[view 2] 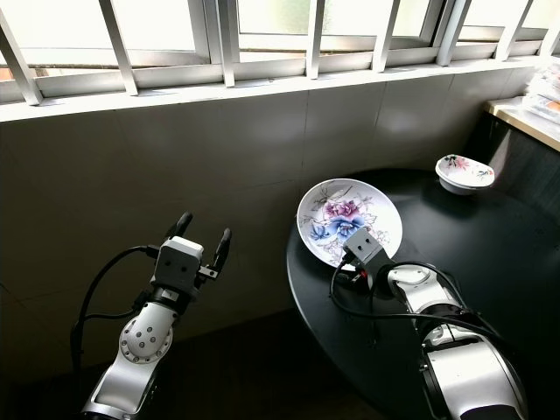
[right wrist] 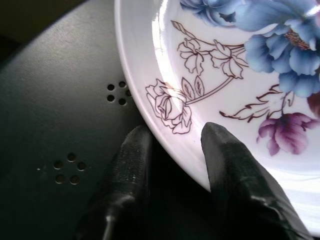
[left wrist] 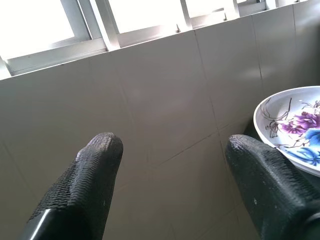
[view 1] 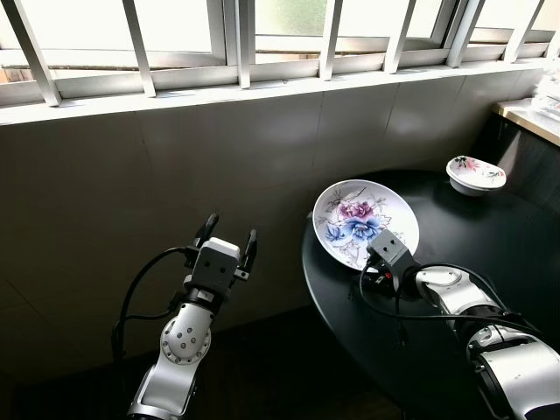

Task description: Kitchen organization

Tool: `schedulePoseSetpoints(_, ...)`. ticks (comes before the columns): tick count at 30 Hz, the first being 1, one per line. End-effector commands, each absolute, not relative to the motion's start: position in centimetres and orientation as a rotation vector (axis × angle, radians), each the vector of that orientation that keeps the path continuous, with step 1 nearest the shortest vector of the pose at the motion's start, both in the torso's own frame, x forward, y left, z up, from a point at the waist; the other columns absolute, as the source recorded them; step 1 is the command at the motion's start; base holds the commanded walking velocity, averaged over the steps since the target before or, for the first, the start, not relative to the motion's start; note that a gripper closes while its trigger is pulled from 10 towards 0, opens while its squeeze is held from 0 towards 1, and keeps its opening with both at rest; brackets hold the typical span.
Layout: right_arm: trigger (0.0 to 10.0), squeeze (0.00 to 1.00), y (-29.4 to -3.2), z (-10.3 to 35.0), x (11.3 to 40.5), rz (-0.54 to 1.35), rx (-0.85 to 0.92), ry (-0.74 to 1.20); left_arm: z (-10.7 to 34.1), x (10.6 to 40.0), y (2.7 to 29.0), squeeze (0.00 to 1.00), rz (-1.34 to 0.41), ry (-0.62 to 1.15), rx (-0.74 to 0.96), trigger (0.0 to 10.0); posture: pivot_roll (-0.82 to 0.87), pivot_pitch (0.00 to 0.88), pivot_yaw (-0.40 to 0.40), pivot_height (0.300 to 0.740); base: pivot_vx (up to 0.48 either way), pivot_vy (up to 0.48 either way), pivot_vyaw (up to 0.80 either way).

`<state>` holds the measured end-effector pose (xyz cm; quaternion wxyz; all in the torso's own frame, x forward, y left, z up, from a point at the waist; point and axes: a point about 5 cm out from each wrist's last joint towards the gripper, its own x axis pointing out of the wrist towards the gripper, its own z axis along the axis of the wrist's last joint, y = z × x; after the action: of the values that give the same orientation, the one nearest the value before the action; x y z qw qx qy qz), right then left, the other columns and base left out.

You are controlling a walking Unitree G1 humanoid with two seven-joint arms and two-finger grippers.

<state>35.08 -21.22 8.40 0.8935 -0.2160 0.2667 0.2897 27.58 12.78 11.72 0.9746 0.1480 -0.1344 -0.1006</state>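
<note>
Right pincer (view 1: 378,256) clamps the plate (view 1: 363,219) rim, tilted above the surface (view 1: 525,254); left pincer (view 1: 226,238) apart, idle. Next, probably: raise it, tipped more steeply.

Head stereo pair: my two eyes look forward and down from above, taking in the tiled wall (view 1: 175,175) under the window, the round black table (view 2: 490,289) to the right, both my arms near. Left wrist camera: looks along my left gripper (left wrist: 170,185) at the wall close ahead; shares the flowered plate (left wrist: 295,127) with the head views. Right wrist camera: very near the plate's rim and the table.
</note>
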Motion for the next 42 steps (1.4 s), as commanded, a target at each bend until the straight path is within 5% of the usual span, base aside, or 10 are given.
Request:
schedulePoseSetpoints(1,0.0,0.00,-21.9,8.3,35.0,0.577,-0.556,0.574,11.4,27.5,12.8,0.00,-0.204,-0.251,0.302,10.0,0.06,0.000,-0.043,0.740,0.000,0.000,0.00)
schedulePoseSetpoints(14,0.0,0.00,-20.9,8.6,35.4,0.643,-0.895,0.552,11.4,27.5,12.8,0.00,-0.200,-0.247,0.299,10.0,0.05,0.000,-0.043,0.740,0.000,0.000,0.00)
schedulePoseSetpoints(27,0.0,0.00,-15.4,11.3,35.7,0.769,-0.690,0.359,11.4,27.6,12.7,0.00,-0.202,-0.246,0.290,10.0,0.04,0.000,-0.045,0.740,0.000,0.000,0.00)
schedulePoseSetpoints(42,0.0,0.00,-15.9,11.3,34.6,0.536,-0.794,0.281,11.4,27.6,12.7,0.00,-0.195,-0.246,0.278,10.0,0.03,0.000,-0.051,0.740,0.000,0.000,0.00)
